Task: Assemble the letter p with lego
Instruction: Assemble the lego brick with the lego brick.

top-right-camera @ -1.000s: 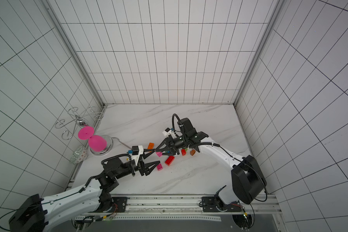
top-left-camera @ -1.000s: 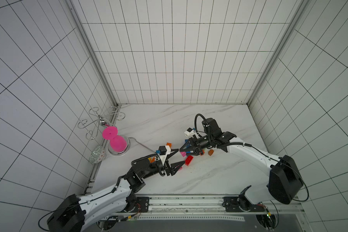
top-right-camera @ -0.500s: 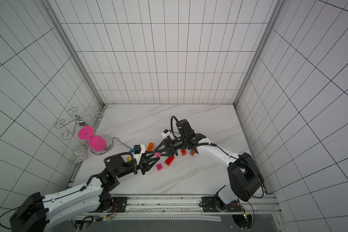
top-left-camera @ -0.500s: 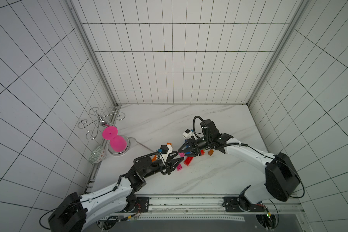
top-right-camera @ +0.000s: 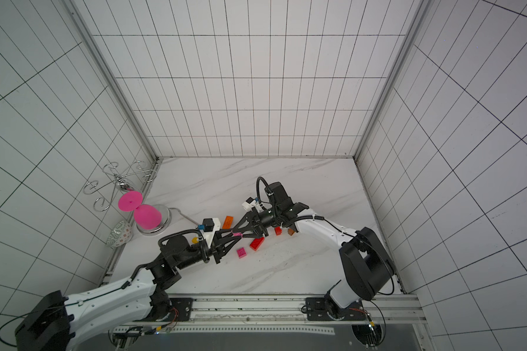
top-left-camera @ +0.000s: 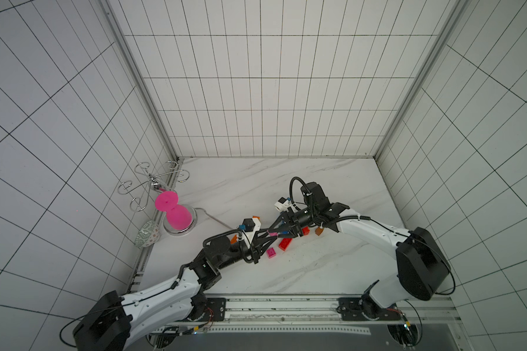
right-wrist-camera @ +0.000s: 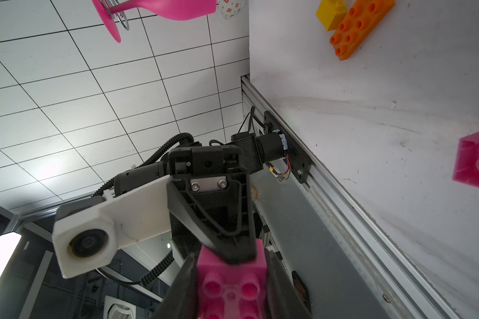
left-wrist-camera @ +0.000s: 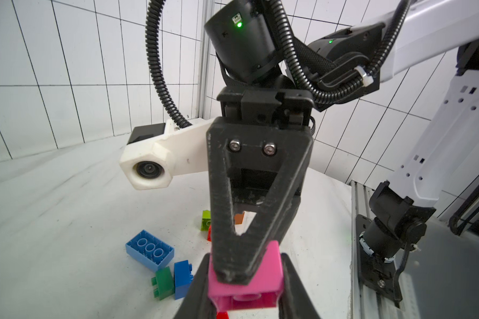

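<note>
Newly closed, the left gripper (left-wrist-camera: 244,297) is being clamped onto the pink brick (left-wrist-camera: 273,263) being pinched by the right gripper (right-wrist-camera: 231,292): light, stiff, slick, probably safest by flat sides.

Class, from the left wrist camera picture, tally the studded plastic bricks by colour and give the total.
Pink studded plastic brick: 1
Light blue brick: 1
Dark blue brick: 1
Dark green brick: 1
Lime green brick: 1
Brown brick: 1
Red bricks, both partly hidden: 2
Total: 8
</note>
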Action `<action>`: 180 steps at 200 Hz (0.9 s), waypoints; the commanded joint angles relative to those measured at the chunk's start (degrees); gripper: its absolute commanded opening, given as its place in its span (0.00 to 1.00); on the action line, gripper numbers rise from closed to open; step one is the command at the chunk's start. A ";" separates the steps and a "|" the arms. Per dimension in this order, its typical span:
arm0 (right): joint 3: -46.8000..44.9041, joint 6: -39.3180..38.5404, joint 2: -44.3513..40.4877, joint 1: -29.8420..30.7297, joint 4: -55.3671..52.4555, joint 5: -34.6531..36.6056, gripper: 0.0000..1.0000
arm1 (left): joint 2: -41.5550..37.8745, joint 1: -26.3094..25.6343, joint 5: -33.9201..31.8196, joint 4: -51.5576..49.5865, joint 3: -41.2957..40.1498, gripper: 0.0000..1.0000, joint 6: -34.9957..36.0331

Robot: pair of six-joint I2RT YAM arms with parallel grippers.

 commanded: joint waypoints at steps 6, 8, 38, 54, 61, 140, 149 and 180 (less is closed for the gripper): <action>-1.81 -1.29 0.80 -0.38 0.26 1.29 0.38 | 0.70 -0.29 -1.09 -0.78 2.44 0.09 0.17; -1.83 -1.53 0.71 -0.48 0.15 1.55 0.40 | 0.87 -0.28 -1.43 -1.11 2.59 0.09 0.15; -2.81 -7.58 -1.93 -5.98 -3.02 6.79 0.67 | 3.50 -0.28 -11.89 -7.58 5.60 0.03 -3.13; -4.38 -11.64 -3.54 -10.06 -4.76 10.58 0.79 | 5.79 -0.30 -17.11 -11.54 8.50 0.03 -5.39; -5.03 -13.96 -4.22 -11.90 -5.82 12.36 0.82 | 6.75 -0.32 -18.81 -16.86 11.32 0.00 -6.00; -11.88 -34.24 -10.12 -19.41 -11.85 47.49 0.96 | 30.85 -0.15 -37.20 -75.21 52.04 0.00 -14.03; -12.73 -34.54 -11.38 -19.44 -11.24 50.49 0.99 | 34.66 0.32 -38.11 -80.60 56.06 0.00 -13.81; -14.68 -36.79 -17.29 -19.41 -12.80 62.03 0.98 | 45.87 6.38 -29.95 -91.50 65.07 0.00 -10.61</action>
